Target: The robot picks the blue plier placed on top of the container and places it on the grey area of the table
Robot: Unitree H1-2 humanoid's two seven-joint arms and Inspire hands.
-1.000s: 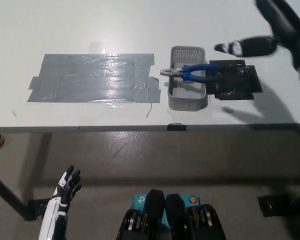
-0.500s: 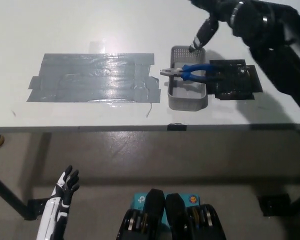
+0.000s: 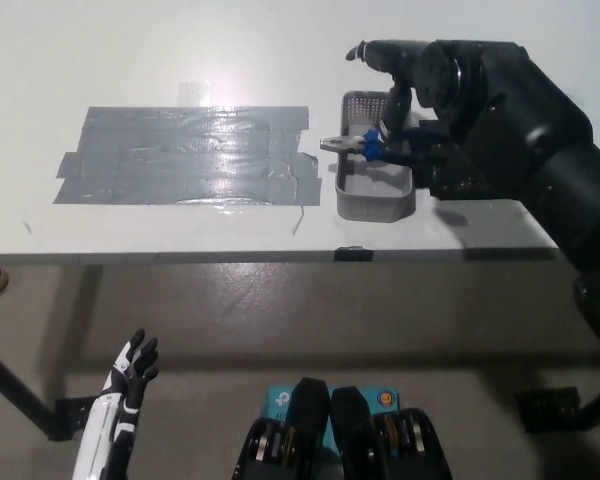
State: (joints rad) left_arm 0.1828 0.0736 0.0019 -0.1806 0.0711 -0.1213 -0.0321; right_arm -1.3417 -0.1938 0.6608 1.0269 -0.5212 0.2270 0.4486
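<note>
Reaching over the container w/ our right hand — black fingers hang down over the far half of the container, right above the plier. We can't tell whether the hand has closed on the plier: the blue handles are mostly hidden under the palm, only the metal nose and a bit of blue show, poking toward the grey area. The plier lies across the container's rim, not lifted as far as we can judge. Grey area sits just beside the container, on the side away from our arm. Left hand is held up, well clear of the container and above table height, fingers spread, holding nothing.

Risks, as we judge them: grip lands blind — handles hidden, so fingers may catch one handle only and the plier swings or drops into the container. Fingers snagging the rim could drag or tip the light container. Weak pinch — plier slips en route to the grey area.
</note>
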